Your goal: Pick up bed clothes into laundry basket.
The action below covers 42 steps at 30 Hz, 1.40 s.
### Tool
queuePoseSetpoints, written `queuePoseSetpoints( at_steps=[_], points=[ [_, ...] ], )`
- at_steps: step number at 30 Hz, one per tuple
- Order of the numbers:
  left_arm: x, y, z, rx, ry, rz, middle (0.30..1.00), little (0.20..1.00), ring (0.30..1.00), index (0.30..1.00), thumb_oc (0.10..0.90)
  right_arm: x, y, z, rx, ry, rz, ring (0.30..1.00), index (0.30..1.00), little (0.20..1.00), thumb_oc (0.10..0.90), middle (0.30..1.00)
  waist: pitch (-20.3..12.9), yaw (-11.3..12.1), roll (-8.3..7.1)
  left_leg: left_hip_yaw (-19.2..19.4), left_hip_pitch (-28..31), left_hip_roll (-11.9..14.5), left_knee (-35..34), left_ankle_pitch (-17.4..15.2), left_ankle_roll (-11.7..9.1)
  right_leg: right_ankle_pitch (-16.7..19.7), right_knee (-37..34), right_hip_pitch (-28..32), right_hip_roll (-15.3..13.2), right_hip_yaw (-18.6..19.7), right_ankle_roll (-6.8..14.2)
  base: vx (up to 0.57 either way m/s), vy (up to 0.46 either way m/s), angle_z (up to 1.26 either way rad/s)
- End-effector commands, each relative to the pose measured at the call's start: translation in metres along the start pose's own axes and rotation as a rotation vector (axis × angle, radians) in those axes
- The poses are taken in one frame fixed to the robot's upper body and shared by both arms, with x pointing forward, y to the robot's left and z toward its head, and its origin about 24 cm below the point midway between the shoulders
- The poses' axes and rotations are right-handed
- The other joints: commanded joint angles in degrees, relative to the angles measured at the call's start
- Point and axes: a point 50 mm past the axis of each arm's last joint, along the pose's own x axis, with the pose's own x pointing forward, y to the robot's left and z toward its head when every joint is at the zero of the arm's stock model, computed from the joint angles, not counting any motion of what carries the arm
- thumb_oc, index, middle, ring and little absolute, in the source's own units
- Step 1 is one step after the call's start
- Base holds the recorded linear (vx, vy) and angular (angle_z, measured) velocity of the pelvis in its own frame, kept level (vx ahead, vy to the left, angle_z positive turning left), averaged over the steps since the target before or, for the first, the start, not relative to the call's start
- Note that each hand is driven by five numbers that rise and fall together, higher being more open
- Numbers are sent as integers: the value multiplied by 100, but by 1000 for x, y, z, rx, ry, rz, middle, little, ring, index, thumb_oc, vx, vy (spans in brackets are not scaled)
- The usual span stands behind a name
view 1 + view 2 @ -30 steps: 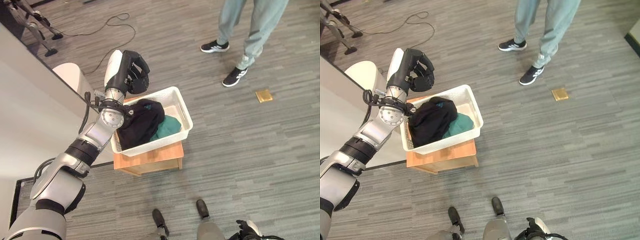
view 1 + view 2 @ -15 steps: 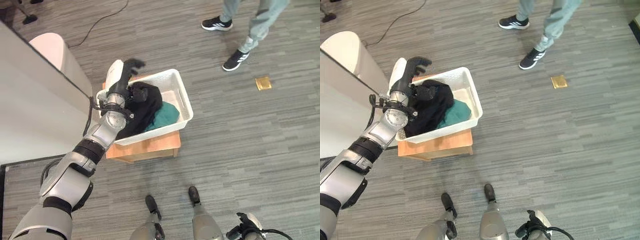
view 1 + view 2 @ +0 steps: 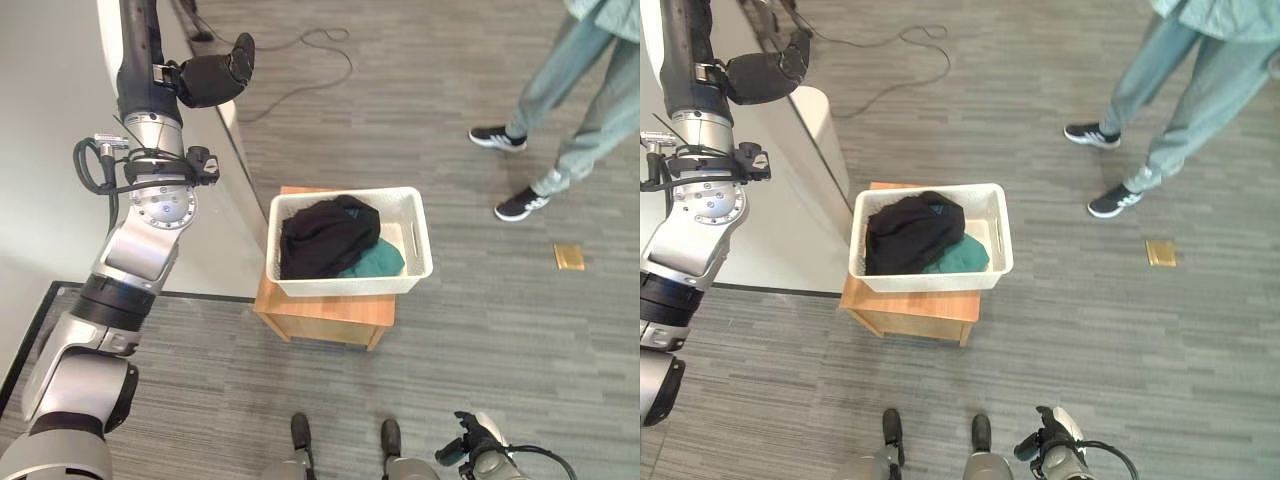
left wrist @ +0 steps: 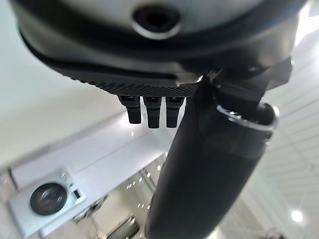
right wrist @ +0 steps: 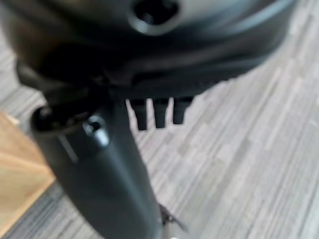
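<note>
Currently the left hand is raised high beside a grey wall, well apart from the basket, w/ fingers straight and nothing held. A white laundry basket is set on a small wooden stand; inside, a black garment is piled on the wall side, w/ green cloth just beside it, partly under. The right hand is seen w/ fingers extended over grey floor, empty. A person's legs are seen farther off.

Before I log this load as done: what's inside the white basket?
The white basket holds a black garment lying partly over a green one; anything beneath them is covered.
</note>
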Motion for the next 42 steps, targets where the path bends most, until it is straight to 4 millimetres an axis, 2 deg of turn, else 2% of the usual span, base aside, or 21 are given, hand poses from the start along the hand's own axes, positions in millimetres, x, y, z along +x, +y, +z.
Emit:
queuePoseSetpoints(
  at_steps=[1,5,8,9,10,11,12,13,15,18,20,21,22,23,25,26,29,32,35,38,42],
  points=[
    [17,35,47,-17,-261,125,900,900,900,900,800,-9,13,-35,71,113,20,900,900,900,800,900,-501,138,-128,-162,126,197,5,-402,-248,-266,24,61,-259,-313,418,19,-31,38],
    [-7,72,48,14,-296,198,900,900,900,900,800,-2,-28,-39,209,138,-146,900,900,900,800,900,-618,337,-179,-302,140,215,5,-368,-273,-339,24,173,-210,-424,370,10,-45,21],
    [-35,99,37,91,-252,173,900,900,900,900,800,3,-133,-17,276,62,-434,900,900,900,800,900,-699,608,-251,-359,168,258,5,-334,-324,-404,24,263,-149,-502,320,14,-83,0],
    [-50,111,31,101,-219,156,900,900,900,900,800,-14,-215,-4,284,6,-656,900,900,900,800,900,-745,816,-321,-414,198,303,5,-322,-379,-485,24,340,-96,-575,287,-1,-83,0],
    [-52,113,31,102,-217,162,900,900,900,900,800,-14,-217,-2,280,1,-658,900,900,900,800,900,-746,787,-295,-417,166,305,5,-282,-376,-446,24,309,-93,-576,284,-15,-107,4],
    [-64,120,20,91,-150,174,900,900,900,900,800,-40,-280,5,287,-25,-831,900,900,900,800,900,-780,935,-383,-455,182,340,5,-250,-414,-492,24,358,-48,-611,261,-3,-76,15],
    [-72,125,12,90,-103,176,900,900,900,900,800,-63,-320,12,290,-53,-938,900,900,900,800,900,-796,989,-403,-471,221,371,5,-263,-444,-554,24,415,-18,-631,245,-2,-76,16],
    [-73,126,12,89,-102,181,900,900,900,900,800,-64,-321,14,288,-57,-941,900,900,900,800,900,-787,973,-378,-471,201,372,5,-227,-440,-520,24,395,-17,-631,243,21,-49,21],
    [-86,136,-1,100,-17,201,900,900,900,900,800,-109,-377,28,300,-128,-1110,900,900,900,800,900,-816,1048,-422,-500,211,413,5,-165,-468,-560,24,440,37,-650,212,-31,-39,16],
    [-108,153,-16,101,90,248,900,900,900,900,800,-152,-411,67,282,-325,-1244,900,900,900,800,900,-834,1087,-429,-516,221,453,5,-99,-482,-597,24,480,83,-652,164,-44,-34,17],
    [-117,160,-19,109,122,272,900,900,900,900,800,-157,-409,85,283,-434,-1247,900,900,900,800,900,-837,1075,-415,-532,232,464,5,-92,-475,-602,24,490,100,-637,147,-10,-13,6],
    [-126,166,-24,112,158,300,900,900,900,900,800,-165,-402,113,267,-591,-1240,900,900,900,800,900,-821,1096,-391,-533,248,476,5,-75,-465,-605,24,486,114,-612,133,-61,8,0],
    [-166,191,-25,158,252,404,900,900,900,900,800,-179,-324,117,216,-996,-1103,900,900,900,800,900,-757,915,-334,-484,288,487,5,-36,-429,-586,24,438,144,-496,125,-66,19,1],
    [-185,192,-27,170,305,436,900,900,900,900,800,-168,-282,107,255,-1046,-1010,900,900,900,800,900,-737,882,-266,-505,277,471,9,-34,-395,-569,24,389,144,-457,117,-76,25,-5],
    [-205,198,-21,203,321,427,900,900,900,900,800,-184,-222,126,274,-1304,-822,900,900,900,800,900,-453,1044,-263,-757,29,267,631,-229,-246,-439,24,370,34,-388,34,-183,-33,-37],
    [-205,198,-20,204,320,427,900,900,900,900,800,-184,-222,126,274,-1305,-821,900,900,900,800,900,-471,1025,-272,-781,4,261,671,-290,-248,-475,24,371,31,-388,43,-284,-90,-29],
    [-205,185,-21,129,308,375,900,900,900,900,800,-192,-199,156,341,-1471,-642,900,900,900,800,900,-159,1226,-448,-1058,-381,-159,2094,-808,-201,-299,24,174,-183,-602,-59,-306,-111,26],
    [-211,167,-29,69,333,310,900,900,900,900,800,-194,-186,173,398,-1548,-515,900,900,900,800,900,-176,1212,-561,-441,-162,84,3377,-1136,-126,-244,24,-15,-311,-1075,-203,-285,-160,87],
    [-214,153,-35,-4,347,258,900,900,900,900,800,-200,-182,178,388,-1585,-523,900,900,900,800,900,-329,1028,-551,137,330,466,3989,-1252,-324,-361,36,-133,-269,-1809,-388,-224,-154,86],
    [-222,128,-51,-206,431,221,900,900,900,900,800,-199,-177,181,391,-1580,-514,900,900,900,800,900,-510,716,-432,770,1085,1030,3189,-1184,-629,-482,84,-156,-238,-2536,-445,-191,-26,156],
    [-233,95,-62,-306,527,65,900,900,900,900,800,-198,-174,188,338,-1576,-533,900,900,900,800,900,-656,499,-324,1168,1549,754,1390,-1747,-532,-211,126,-266,-415,-3174,-262,-218,72,174]
  ],
)
